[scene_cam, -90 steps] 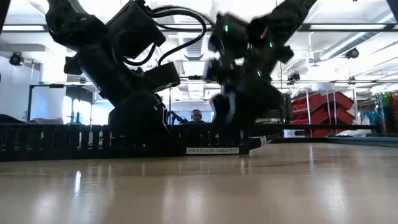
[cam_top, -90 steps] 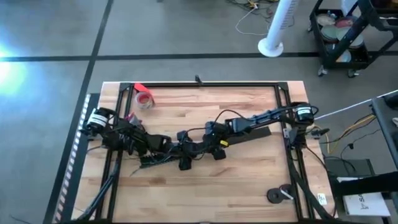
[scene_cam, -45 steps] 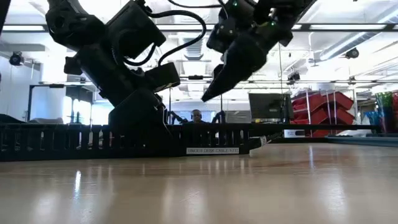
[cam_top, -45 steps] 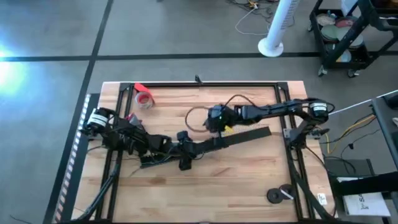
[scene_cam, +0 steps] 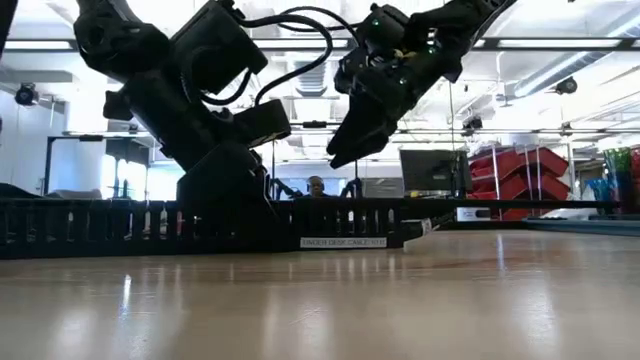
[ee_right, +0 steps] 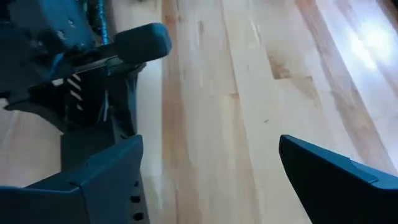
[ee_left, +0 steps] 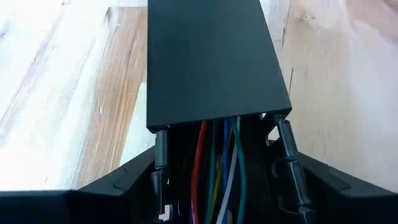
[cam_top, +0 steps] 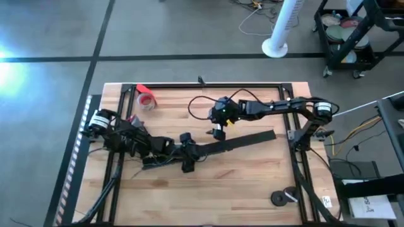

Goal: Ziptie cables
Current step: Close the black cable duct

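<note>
Wooden worktop (cam_top: 252, 183) carries a long black cable duct (cam_top: 237, 141) near its centre. We see the left gripper (cam_top: 187, 151) clamped on the duct's middle, coloured cables (ee_left: 217, 168) running between its fingers, presumably to steady it. The right gripper (cam_top: 217, 130) hovers above, jaws apart, empty. We cannot locate the ziptie. Open room lies toward the near edge.

A pale wooden worktop (cam_top: 252, 170) carries a roll of red tape (cam_top: 146, 99) near its far left corner and a long flat black strip (cam_top: 243, 139) lying slantwise across the middle. Two small dark round discs (cam_top: 283, 196) sit close together by the near right edge. On the grey floor beyond stands a white fan pedestal (cam_top: 276, 47) — and a black wheeled cart (cam_top: 353, 34) off to the right.
</note>
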Motion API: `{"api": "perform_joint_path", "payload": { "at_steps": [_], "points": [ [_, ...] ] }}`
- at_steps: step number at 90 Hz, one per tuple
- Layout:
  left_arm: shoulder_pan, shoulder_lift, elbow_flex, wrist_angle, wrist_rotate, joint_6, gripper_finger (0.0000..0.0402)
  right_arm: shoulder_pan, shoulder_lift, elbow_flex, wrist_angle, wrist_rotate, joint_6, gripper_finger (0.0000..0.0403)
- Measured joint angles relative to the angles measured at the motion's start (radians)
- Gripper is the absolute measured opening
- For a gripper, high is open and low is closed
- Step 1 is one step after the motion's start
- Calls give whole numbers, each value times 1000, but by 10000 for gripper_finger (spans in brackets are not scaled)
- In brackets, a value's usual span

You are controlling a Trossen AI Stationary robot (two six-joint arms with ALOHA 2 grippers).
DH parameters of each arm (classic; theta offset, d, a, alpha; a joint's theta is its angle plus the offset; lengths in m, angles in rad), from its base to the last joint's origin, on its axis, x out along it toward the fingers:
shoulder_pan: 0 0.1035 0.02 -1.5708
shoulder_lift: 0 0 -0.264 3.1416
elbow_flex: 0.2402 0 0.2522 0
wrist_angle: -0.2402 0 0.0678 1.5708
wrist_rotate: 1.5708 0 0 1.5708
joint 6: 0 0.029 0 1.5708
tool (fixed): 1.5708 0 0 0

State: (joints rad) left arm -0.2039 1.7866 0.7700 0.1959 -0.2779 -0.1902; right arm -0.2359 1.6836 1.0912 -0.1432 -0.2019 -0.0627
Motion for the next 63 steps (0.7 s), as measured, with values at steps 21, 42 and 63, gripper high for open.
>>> {"api": "perform_joint_path", "payload": {
  "at_steps": [21, 42, 63],
  "points": [
    [1, 0, 0, 3, 0, -32, 256, 0, 0, 0, 0, 1, 0, 361],
    [1, 0, 1, 3, 0, -58, 263, 0, 0, 0, 0, 1, 0, 361],
    [1, 0, 1, 7, 0, -58, 247, 0, 0, 1, 1, 1, 0, 361]
  ]
}}
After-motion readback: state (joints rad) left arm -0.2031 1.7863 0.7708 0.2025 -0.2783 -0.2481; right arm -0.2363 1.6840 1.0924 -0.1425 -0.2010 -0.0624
